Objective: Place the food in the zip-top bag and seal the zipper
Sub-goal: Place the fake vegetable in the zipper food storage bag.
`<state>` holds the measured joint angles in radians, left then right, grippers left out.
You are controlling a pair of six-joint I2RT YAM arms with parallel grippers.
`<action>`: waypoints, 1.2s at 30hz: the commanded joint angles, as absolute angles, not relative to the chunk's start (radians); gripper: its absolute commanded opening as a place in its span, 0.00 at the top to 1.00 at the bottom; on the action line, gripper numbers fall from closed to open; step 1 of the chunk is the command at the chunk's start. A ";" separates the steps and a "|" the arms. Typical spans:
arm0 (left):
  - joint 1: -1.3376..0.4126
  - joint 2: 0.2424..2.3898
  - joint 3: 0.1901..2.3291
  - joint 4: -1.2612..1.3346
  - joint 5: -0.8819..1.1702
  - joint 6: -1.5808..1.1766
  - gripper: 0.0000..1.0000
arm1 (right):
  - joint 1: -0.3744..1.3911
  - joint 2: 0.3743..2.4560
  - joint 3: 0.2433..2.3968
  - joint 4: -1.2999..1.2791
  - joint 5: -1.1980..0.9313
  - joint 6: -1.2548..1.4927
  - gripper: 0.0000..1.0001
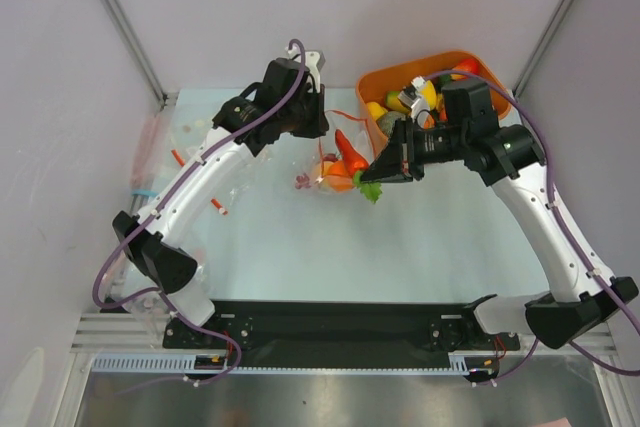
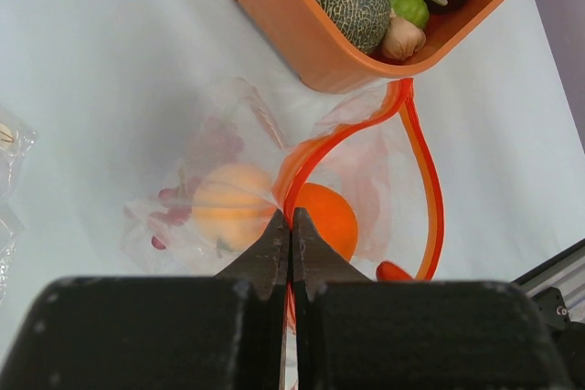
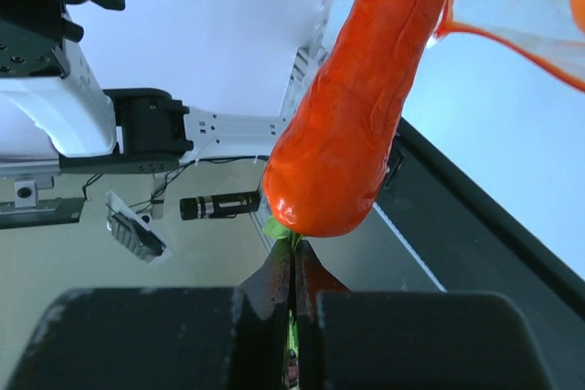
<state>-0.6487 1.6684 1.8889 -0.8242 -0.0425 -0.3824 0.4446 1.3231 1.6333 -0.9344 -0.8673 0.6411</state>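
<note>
**Left arm gripping at the bag, carrot tip pointing at its mouth**

In the overhead view's centre-left, the left fingers (image 2: pixel 274 246) are pinching tight on the zipper (image 2: pixel 430 198), the red-orange strip running straight between their tips. The zip-top bag (image 2: pixel 219 125) is hanging crumpled over the pale surface (image 2: pixel 110 43) in mid-frame, its mouth gaping in a loop. Inside it, an orange (image 2: pixel 331 216) and purple grapes (image 1: pixel 302 182) are showing through the plastic. At the bag's mouth, the carrot (image 3: pixel 361 107) is hanging tilted, its tip pointing toward the zipper. The right fingers (image 3: pixel 277 273) are clamping narrowly on its green stalk. At upper right, the orange tub (image 1: pixel 377 80) is holding more toy produce.
</note>
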 commanded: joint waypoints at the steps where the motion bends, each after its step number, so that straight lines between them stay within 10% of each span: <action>1: -0.653 1.635 1.914 -0.759 -0.035 -0.359 1.00 | 0.453 1.285 1.608 -0.897 -0.911 0.684 1.00; 32: -0.673 1.359 1.589 -0.483 0.258 -0.359 1.00 | 0.480 1.557 1.615 -0.712 -0.704 0.822 1.00; 36: -0.680 1.371 1.591 -0.476 0.268 -0.385 1.00 | 0.508 1.589 1.652 -0.732 -0.635 0.799 0.57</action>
